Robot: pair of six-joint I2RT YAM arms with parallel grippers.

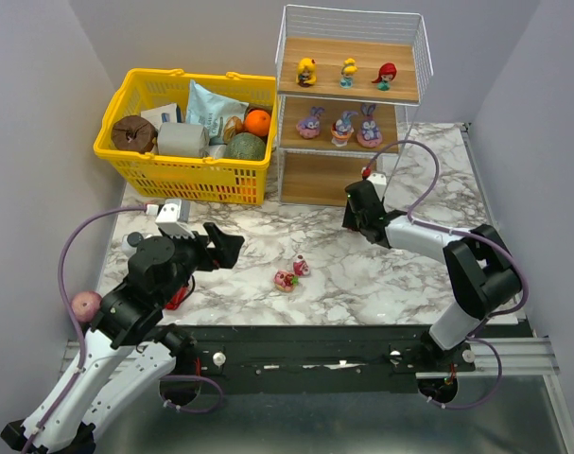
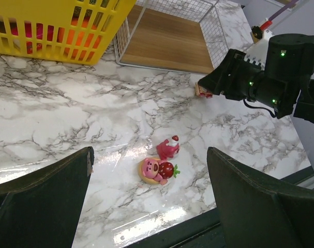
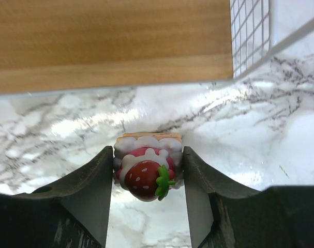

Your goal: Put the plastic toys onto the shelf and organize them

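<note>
My right gripper (image 3: pixel 148 173) is shut on a small strawberry toy (image 3: pixel 145 174), red with white cream, held just above the marble in front of the shelf's bottom board (image 3: pixel 110 41). In the top view this gripper (image 1: pixel 355 216) is beside the shelf (image 1: pixel 348 104). Three dolls (image 1: pixel 349 72) stand on the top tier, three purple bunny figures (image 1: pixel 342 126) on the middle tier. Two pink-red toys (image 1: pixel 292 274) lie on the table centre, also in the left wrist view (image 2: pixel 162 161). My left gripper (image 2: pixel 149 206) is open and empty, above and short of them.
A yellow basket (image 1: pixel 184 123) with food items stands at the back left, touching the shelf's left side. A pink ball (image 1: pixel 85 305) lies by the table's left edge. A red object (image 1: pixel 178 296) sits under the left arm. Grey walls close both sides.
</note>
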